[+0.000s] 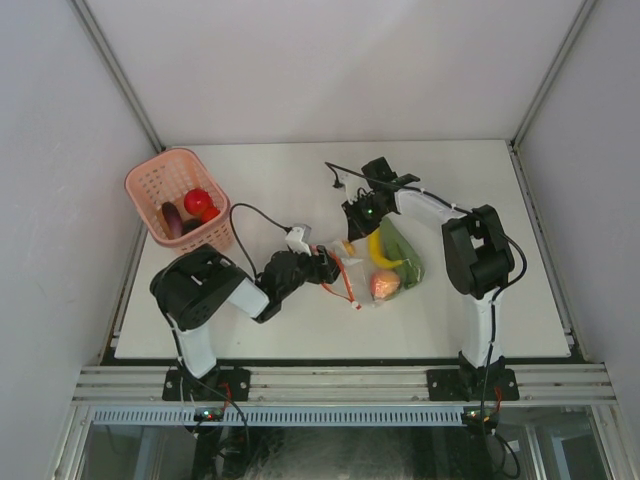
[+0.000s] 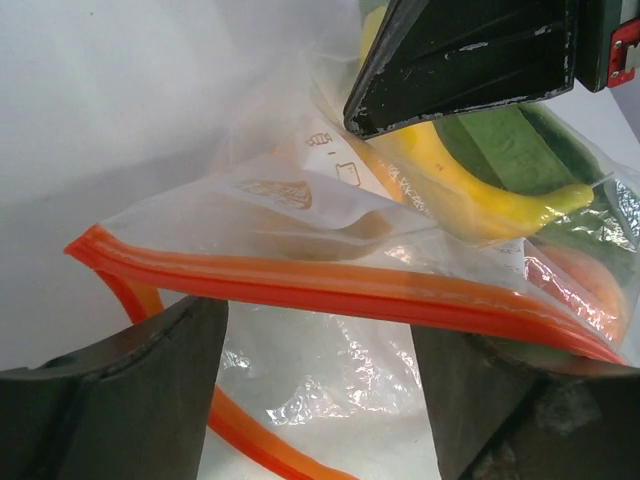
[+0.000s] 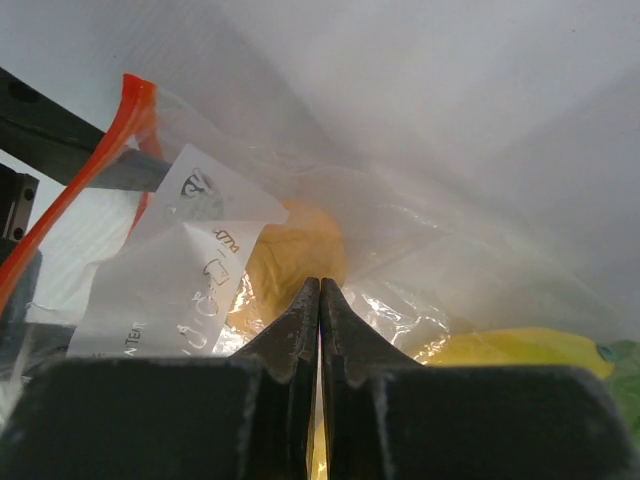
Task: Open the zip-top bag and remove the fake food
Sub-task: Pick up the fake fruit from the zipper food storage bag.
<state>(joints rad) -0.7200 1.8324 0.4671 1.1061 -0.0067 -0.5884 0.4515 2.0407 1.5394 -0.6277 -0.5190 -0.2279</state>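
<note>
The clear zip-top bag [image 1: 368, 272] lies mid-table with its orange zipper strip [image 2: 330, 285] parted, one half raised and the other sagging on the table. Fake food shows inside it: a long yellow piece [image 2: 480, 195], a green piece [image 2: 510, 140] and an orange round piece [image 2: 592, 288]. My left gripper [image 2: 318, 335] is open at the bag's mouth, its fingers between the upper and lower films and gripping nothing. My right gripper [image 3: 320, 284] is shut, pinching the bag's upper film above a round yellow-orange piece [image 3: 295, 250]. From above, the left gripper [image 1: 328, 268] and right gripper [image 1: 352, 230] flank the bag's left end.
A pink perforated basket [image 1: 158, 172] stands at the back left, holding a red piece [image 1: 198, 200] and a purple eggplant [image 1: 172, 218]. White walls close the table on three sides. The right arm's elbow [image 1: 478, 250] rises just right of the bag.
</note>
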